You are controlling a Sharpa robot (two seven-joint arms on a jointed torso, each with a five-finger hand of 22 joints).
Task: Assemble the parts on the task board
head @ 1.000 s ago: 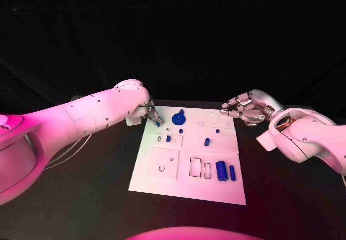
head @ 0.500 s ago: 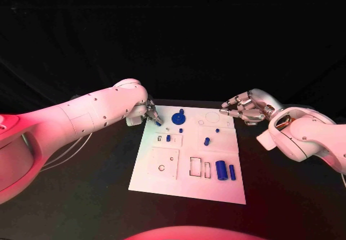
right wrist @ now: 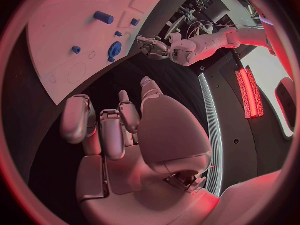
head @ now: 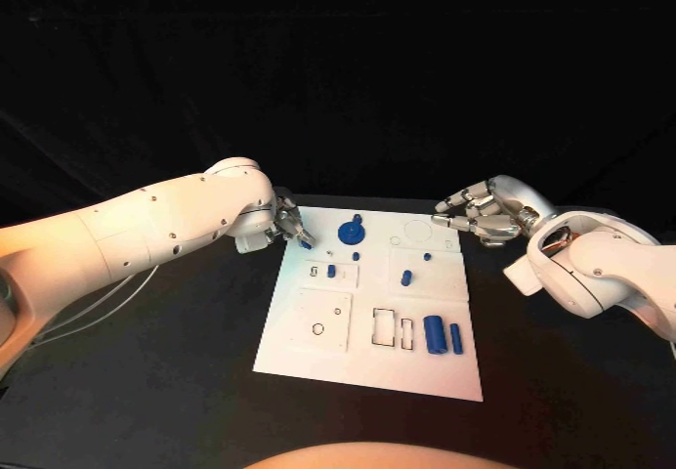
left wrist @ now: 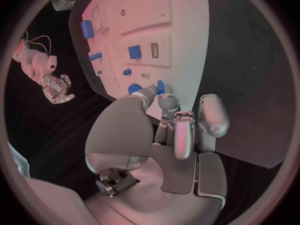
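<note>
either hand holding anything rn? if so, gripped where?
The left hand pinches a small blue part by one end between its fingertips, at the task board edge. The right hand holds nothing.

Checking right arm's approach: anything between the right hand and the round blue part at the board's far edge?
Nothing visible. The right hand hangs off the task board's far right corner, holding nothing; bare white board lies between it and the round blue part.

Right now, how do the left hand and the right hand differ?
The left hand pinches a small blue part at the task board's far left corner; the right hand holds nothing, fingers curled, beside the board's far right edge. Both are silver, on white arms.
</note>
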